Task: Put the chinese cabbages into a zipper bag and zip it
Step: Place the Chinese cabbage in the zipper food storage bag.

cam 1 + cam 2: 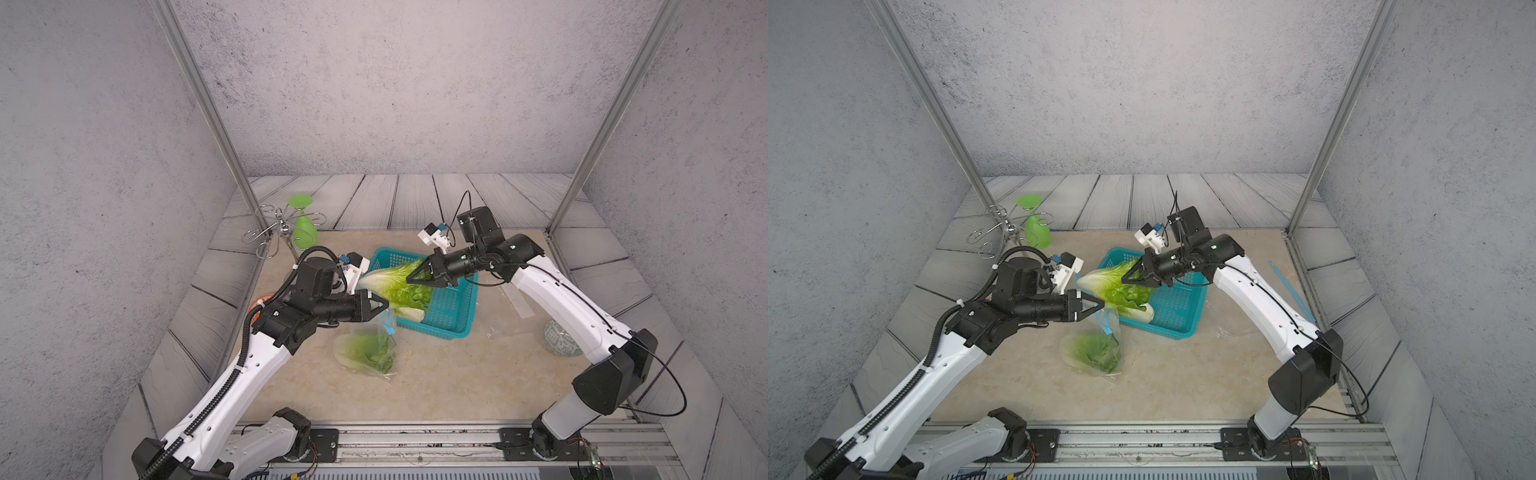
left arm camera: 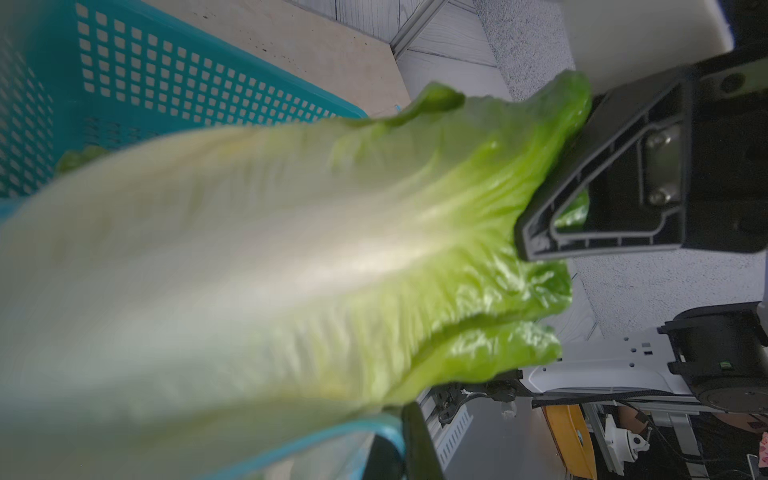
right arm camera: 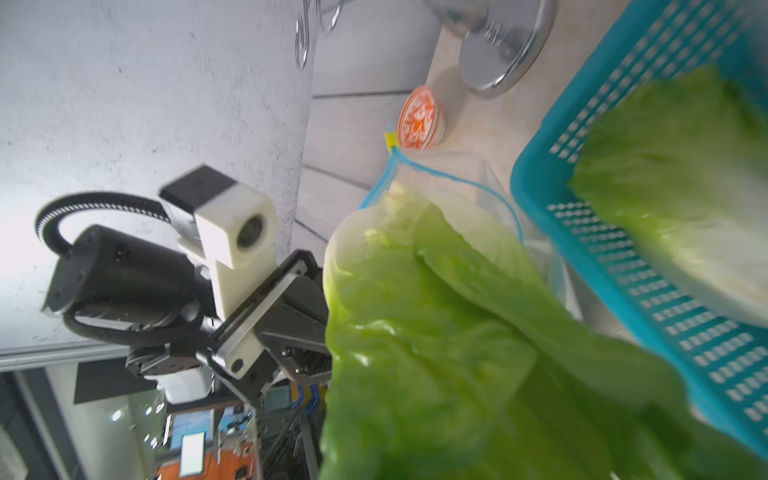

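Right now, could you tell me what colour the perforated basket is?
The basket is teal blue; the left wrist view shows it best.

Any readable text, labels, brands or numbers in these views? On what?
None readable.
Orange-patterned cup: pattern only, no lettering.
Patterned jar: pattern only.
Background screens in the right wrist view: too blurred to read.
Zipper bag, basket: no print visible.

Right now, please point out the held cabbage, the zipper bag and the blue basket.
held cabbage (image 1: 386,281): in a top view, pale ribs.
zipper bag (image 1: 374,331): in a top view, clear wall.
blue basket (image 1: 451,307): in a top view, bare mesh.
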`<state>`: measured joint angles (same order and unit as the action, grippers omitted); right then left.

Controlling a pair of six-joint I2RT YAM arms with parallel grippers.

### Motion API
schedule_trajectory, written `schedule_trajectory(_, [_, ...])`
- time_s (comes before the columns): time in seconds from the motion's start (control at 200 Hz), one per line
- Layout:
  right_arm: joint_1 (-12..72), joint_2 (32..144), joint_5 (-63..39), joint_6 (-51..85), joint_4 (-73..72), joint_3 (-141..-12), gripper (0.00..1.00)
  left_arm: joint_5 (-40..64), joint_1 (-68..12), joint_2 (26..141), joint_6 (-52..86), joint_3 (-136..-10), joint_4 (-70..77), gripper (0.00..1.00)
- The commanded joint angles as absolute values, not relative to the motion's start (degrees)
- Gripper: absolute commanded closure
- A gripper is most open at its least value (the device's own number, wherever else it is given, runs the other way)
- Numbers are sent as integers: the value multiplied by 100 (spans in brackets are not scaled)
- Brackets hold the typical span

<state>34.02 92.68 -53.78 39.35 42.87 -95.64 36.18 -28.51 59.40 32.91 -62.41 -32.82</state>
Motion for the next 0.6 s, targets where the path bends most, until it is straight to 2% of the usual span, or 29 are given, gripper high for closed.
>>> schedule_trajectory(0.0, [3393,9065,-5968,3979,4351,-9233,97,3397,-2883,5814,2990,-6389,-3480,100])
schedule_trajectory(0.245, [3384,9088,-5560,2531,6120,-9200,96,3539,-2883,5961,2862,-6536,-3434,100])
schedule_trajectory(0.325, [3393,8991,-5449,2423,6276,-9127,96,3744,-2899,6153,2805,-6714,-3393,100])
schedule_trajectory(0.445, [3391,8760,-5313,2769,6116,-8962,97,3833,-3309,6588,2597,-7253,-3422,100])
schedule_trajectory(0.596, [3393,8550,-5208,4475,4487,-8597,97,3835,-3887,6878,2653,-7352,-3139,100])
